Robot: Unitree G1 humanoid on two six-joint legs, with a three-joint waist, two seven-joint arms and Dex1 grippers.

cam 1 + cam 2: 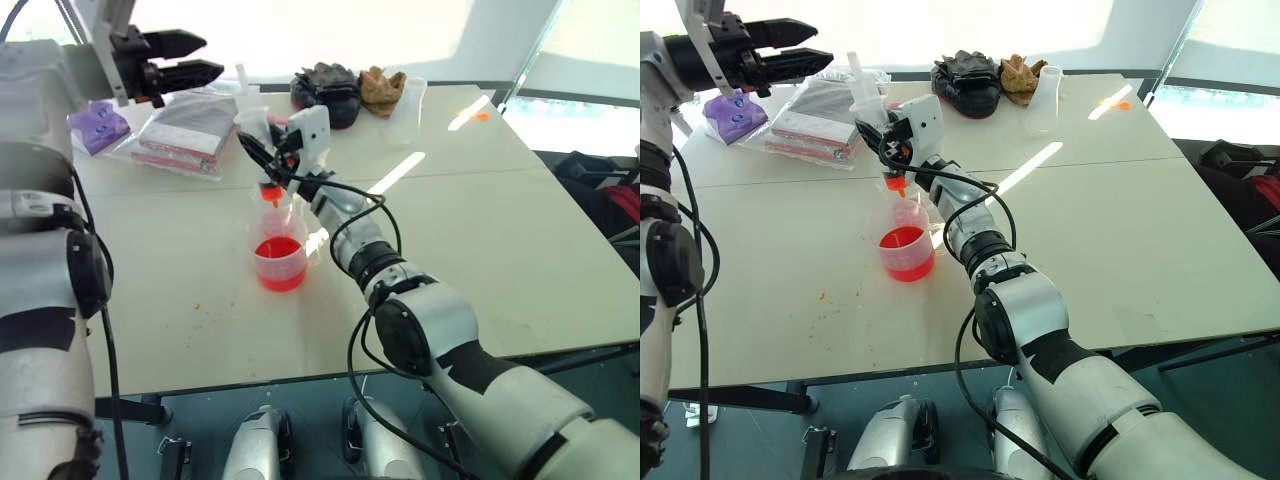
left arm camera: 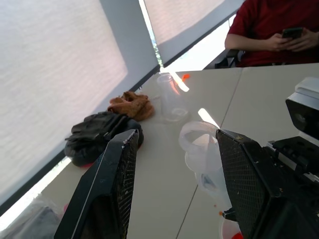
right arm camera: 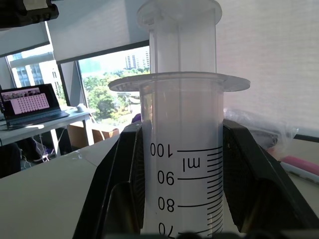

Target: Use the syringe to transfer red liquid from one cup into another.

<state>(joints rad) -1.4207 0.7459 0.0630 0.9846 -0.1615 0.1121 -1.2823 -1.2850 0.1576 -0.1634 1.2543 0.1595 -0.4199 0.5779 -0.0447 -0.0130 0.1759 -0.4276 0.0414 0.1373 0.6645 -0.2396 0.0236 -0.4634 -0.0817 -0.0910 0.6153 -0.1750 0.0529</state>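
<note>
Syringe held tip-down over the two cups by the right gripper; left gripper raised and empty.

Nearest on the white table (image 1: 200, 300), the shorter, wider clear plastic cup (image 1: 279, 259) holds bright red-orange liquid (image 1: 279, 249). Just behind it stands the taller, narrower clear cup (image 1: 283, 213). Above them the right gripper (image 1: 268, 158) is clamped on the large clear plastic syringe (image 3: 182, 149) with its white plunger, barrel upright, small orange tip (image 1: 270, 191) just over the taller cup's rim. Farther back, the left gripper (image 1: 210, 57) hangs with jaws parted, holding nothing.
</note>
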